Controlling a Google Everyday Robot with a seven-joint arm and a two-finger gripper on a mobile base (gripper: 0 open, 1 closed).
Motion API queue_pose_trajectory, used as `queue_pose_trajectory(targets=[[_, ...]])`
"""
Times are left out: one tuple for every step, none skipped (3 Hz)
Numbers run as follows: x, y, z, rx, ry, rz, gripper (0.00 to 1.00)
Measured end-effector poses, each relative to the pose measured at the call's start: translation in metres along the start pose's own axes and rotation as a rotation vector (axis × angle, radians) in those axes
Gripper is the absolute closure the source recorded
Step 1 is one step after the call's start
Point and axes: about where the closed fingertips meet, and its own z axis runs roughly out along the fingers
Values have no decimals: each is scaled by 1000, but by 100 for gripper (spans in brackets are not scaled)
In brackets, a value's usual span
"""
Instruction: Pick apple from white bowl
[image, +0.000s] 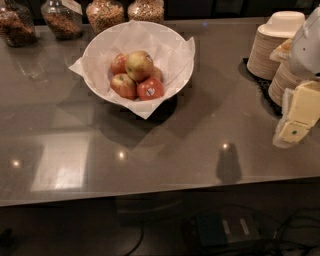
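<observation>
The white bowl (172, 47), lined with crinkled white paper, stands at the back middle of the grey counter. In it the largest yellow-green apple (139, 65) with a red blush lies on top of the pile. A deep-red apple with a white sticker (150, 89) and smaller red-and-yellow apples (123, 85) lie around it. My gripper (296, 120) hangs at the right edge of the view, far to the right of the bowl and above the counter, with nothing seen in it.
Stacks of tan paper bowls (270, 45) stand on a black mat at the back right, just behind the gripper. Glass jars of dry food (105, 12) line the back edge. The counter's front edge (150, 197) runs across, with cables below.
</observation>
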Motion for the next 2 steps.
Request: queue_pose_trajectory(targets=[[0,0,0,0,0,0,0],[-14,-3,0,11,-26,-10,0]])
